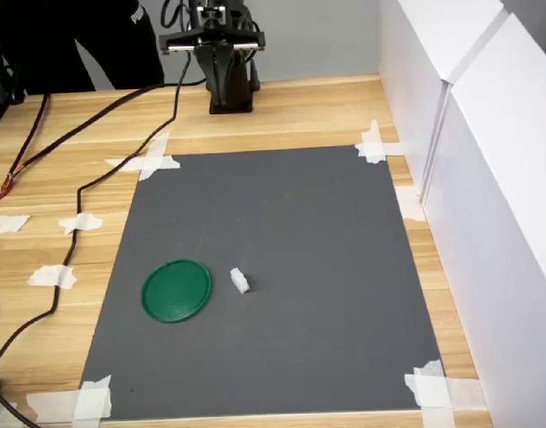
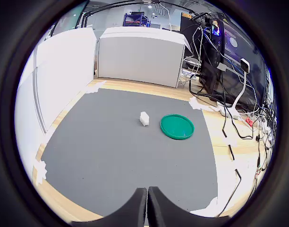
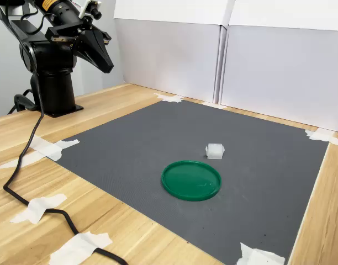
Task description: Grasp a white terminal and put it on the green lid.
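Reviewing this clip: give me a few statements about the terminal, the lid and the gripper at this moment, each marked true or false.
1. The white terminal lies on the grey mat, beside the green lid and not on it. True.
2. The gripper holds the terminal. False: its jaws are closed on nothing, raised near the arm's base, far from the terminal.
3. The lid rests on the bare wooden table. False: it lies on the mat.
4. In the first exterior view, the terminal is to the lid's right. True.
5. White tape fixes the mat's corners. True.
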